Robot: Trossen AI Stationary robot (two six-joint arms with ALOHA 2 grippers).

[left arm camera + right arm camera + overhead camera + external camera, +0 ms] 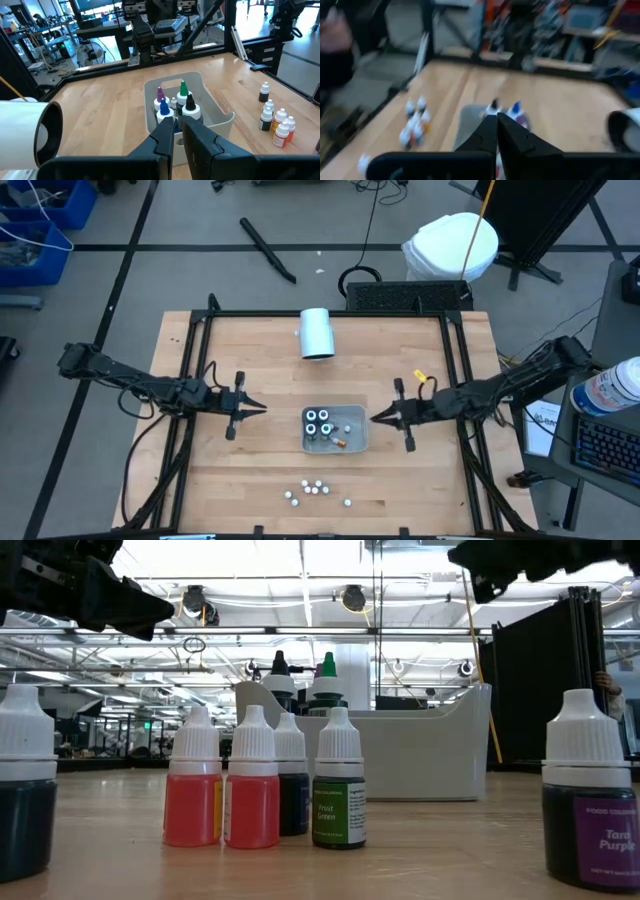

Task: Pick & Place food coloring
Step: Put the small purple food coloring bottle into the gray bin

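Observation:
Several food coloring bottles (320, 423) stand upright in a grey tray (358, 442) at the table's middle, their coloured tips (175, 102) up; one orange bottle (338, 442) lies on its side among them. More food coloring bottles (315, 489) stand loose on the wood near the front edge, white caps up (260, 790). My left gripper (262, 409) hangs slightly open just left of the tray, its fingers (165, 137) pointing level at it. My right gripper (375, 418) hangs shut just right of the tray, above its edge (496, 120). Neither holds anything.
A large white cylinder (317, 333) lies on its side behind the tray, its open end toward the tray (30, 132). A small yellow tag is attached to my right arm's cable. Black frame rails (330, 314) border the table.

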